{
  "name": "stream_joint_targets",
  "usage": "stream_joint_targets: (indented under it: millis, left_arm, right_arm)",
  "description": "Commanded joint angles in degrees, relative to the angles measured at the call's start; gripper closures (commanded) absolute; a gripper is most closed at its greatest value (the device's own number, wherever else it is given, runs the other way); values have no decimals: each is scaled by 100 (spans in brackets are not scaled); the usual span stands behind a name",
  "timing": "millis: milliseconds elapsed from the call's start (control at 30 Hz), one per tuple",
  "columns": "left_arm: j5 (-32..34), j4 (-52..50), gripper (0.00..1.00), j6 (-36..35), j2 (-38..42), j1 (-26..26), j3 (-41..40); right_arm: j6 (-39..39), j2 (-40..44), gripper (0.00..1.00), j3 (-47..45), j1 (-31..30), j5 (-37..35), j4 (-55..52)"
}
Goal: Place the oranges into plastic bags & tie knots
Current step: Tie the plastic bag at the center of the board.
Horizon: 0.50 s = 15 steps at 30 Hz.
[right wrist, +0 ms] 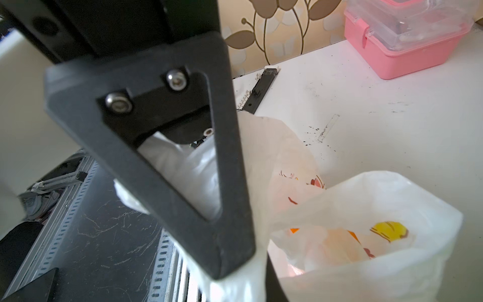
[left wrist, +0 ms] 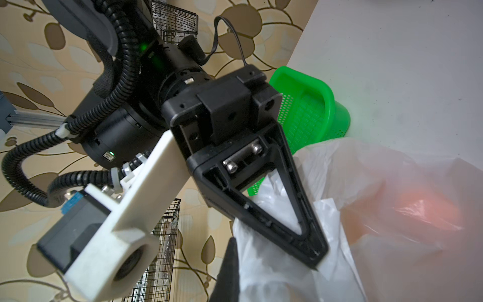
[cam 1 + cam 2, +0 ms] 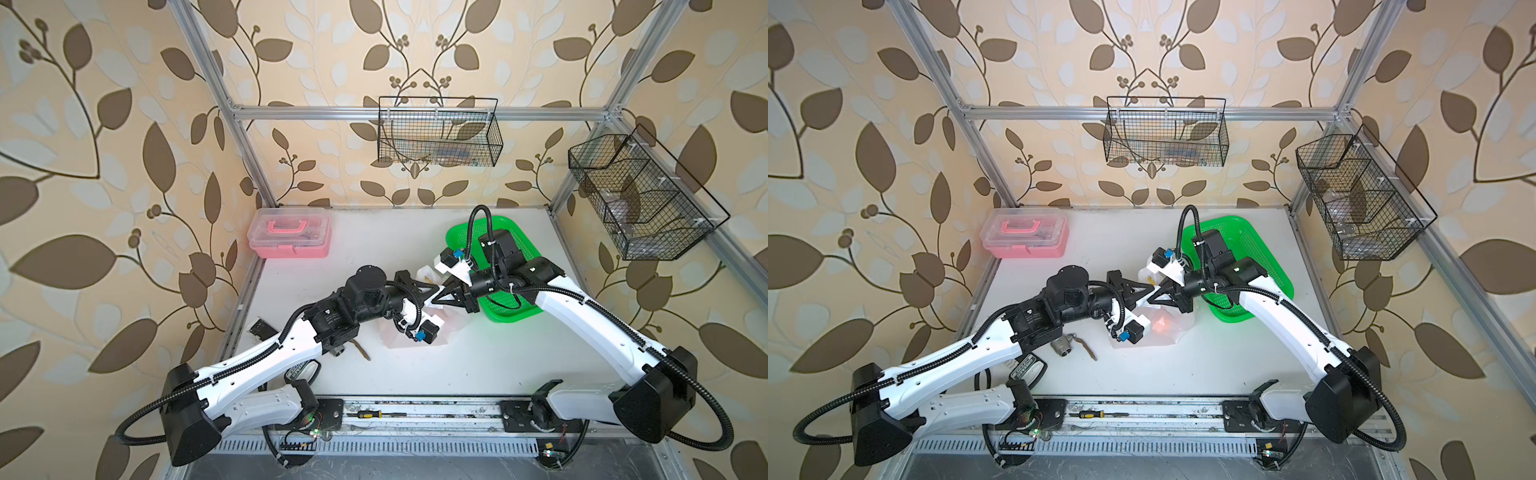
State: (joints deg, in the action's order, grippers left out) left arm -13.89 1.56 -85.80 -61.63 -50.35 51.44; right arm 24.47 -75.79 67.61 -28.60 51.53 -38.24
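- Elbows bent, I reach inward from both sides over the desk.
- Left hand, right hand meet tip-to-tip, each clamped on the plastic bag.

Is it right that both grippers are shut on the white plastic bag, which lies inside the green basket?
Not quite: the plastic bag is not inside the green basket; a top view shows it on the table beside the basket. The left gripper and the right gripper are indeed both shut on it.
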Motion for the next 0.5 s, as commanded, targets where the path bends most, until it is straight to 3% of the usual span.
stream_joint_targets:
  millis: [0,167,267,400,467]
  left_arm:
    - [46,336,100,-2,88,-72,7]
    - [196,520,100,505,274,-80,-124]
    - [463,441,82,1212,522,-80,-194]
    - [830,-3,51,2288,1095,-80,-406]
    - [937,-52,44,2672,1400,-72,-641]
  right_arm:
    - [192,-23,100,231,-5,-456,-324]
    - [90,89,100,259,-14,-1098,-184]
    - [87,199,100,222,-21,-1349,-88]
    - [57,319,100,130,-22,-1276,73]
    - [54,320,100,113,-23,-1217,105]
